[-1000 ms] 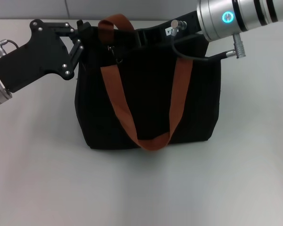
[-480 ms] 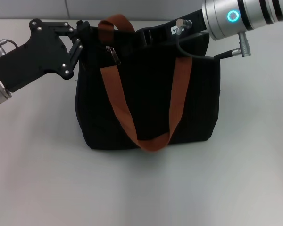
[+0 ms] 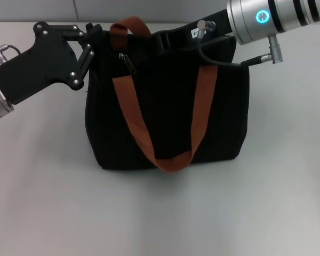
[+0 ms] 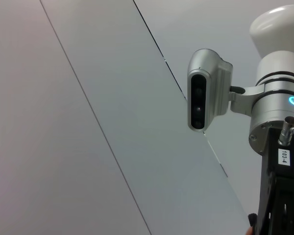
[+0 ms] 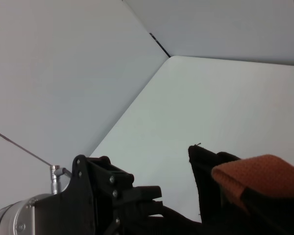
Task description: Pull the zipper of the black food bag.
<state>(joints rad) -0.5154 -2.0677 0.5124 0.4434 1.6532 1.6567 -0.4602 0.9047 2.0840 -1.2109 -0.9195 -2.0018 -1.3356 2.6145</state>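
The black food bag stands upright mid-table in the head view, with rust-orange strap handles draped down its front. The zipper's silver pull hangs at the bag's top left, just right of the left strap. My left gripper is at the bag's top left corner, shut on the fabric; the right wrist view shows it reaching to that corner. My right gripper lies over the bag's top edge, right of the pull and apart from it; its fingers are lost against the black fabric.
The bag sits on a plain white table with a pale wall behind. In the left wrist view the right arm's wrist and its camera show against the wall panels.
The right arm has drawn back to the right along the bag's top. The zipper pull, partly covered a second ago, now hangs free and in plain sight. The left arm has stayed put.
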